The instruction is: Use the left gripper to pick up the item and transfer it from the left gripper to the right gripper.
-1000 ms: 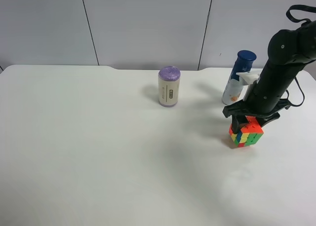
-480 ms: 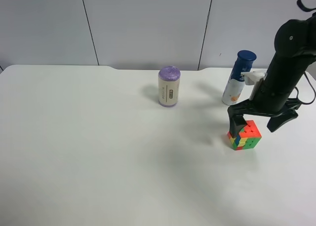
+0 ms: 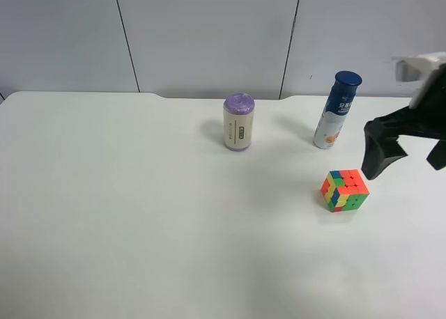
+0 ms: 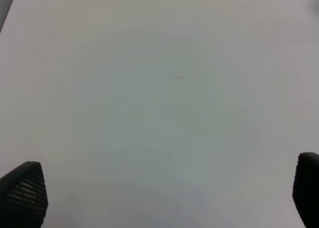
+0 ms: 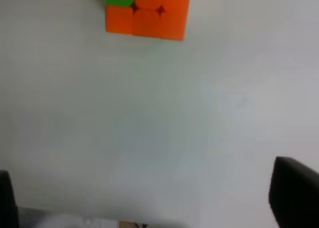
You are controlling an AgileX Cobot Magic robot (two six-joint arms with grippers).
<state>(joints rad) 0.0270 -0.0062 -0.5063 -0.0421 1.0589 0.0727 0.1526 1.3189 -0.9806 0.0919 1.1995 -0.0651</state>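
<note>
The item, a small multicoloured puzzle cube [image 3: 344, 189], sits alone on the white table [image 3: 139, 214]. My right gripper [image 3: 405, 167] hangs open above and to the right of it, jaws spread wide and nothing between them. In the right wrist view the cube [image 5: 148, 11] shows its orange face at the frame's edge, well clear of the open right gripper [image 5: 149, 203]. My left gripper [image 4: 164, 198] is open over bare table, and the cube does not show in its view. The left arm is out of the exterior high view.
A purple-capped cream cylinder [image 3: 238, 122] stands mid-table toward the back. A blue-capped white bottle [image 3: 336, 110] stands behind the cube, close to the right arm. A grey panelled wall runs behind the table's far edge.
The right gripper opened and let go of the cube, then rose and drew off to the right. The cube stays on the table.
</note>
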